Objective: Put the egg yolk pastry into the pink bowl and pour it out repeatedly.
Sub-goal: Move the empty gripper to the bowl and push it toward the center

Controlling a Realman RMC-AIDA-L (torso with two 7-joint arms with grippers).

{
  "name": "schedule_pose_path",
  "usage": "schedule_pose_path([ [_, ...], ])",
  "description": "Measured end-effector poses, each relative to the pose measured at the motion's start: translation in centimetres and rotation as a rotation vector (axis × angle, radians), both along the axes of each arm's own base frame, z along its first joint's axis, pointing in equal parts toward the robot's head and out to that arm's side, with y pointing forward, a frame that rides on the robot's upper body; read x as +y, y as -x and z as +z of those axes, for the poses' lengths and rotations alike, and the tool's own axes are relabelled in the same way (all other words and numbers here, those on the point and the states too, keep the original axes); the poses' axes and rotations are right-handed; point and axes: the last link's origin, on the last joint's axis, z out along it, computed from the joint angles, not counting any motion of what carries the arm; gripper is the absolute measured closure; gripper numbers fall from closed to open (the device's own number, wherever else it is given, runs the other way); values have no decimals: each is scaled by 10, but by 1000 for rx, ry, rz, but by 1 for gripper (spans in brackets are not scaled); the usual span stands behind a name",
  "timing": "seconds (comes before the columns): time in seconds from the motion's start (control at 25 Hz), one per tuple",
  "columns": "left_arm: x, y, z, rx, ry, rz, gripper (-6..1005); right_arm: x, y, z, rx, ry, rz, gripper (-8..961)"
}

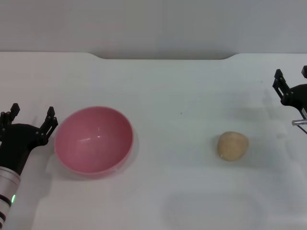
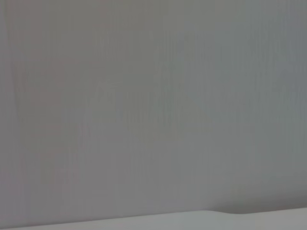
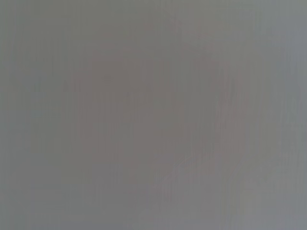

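The pink bowl (image 1: 93,140) stands upright and empty on the white table, left of the middle. The egg yolk pastry (image 1: 233,145), a small pale tan ball, lies on the table to the right, well apart from the bowl. My left gripper (image 1: 31,117) is open and empty just left of the bowl's rim. My right gripper (image 1: 291,79) is open and empty at the right edge of the head view, behind and right of the pastry. Both wrist views show a blank grey surface, the left one also a strip of the white table at the bottom.
The white table (image 1: 172,96) runs back to a grey wall, with a notched far edge (image 1: 163,57). Nothing else stands on it.
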Motion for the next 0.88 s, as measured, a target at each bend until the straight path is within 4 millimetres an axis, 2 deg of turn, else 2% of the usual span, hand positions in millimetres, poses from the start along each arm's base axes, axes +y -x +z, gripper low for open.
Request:
schedule_pose_path([
  [0.88,0,-1,-1,-8,1,0,143,0,-1,2,0,-7,-6,284],
])
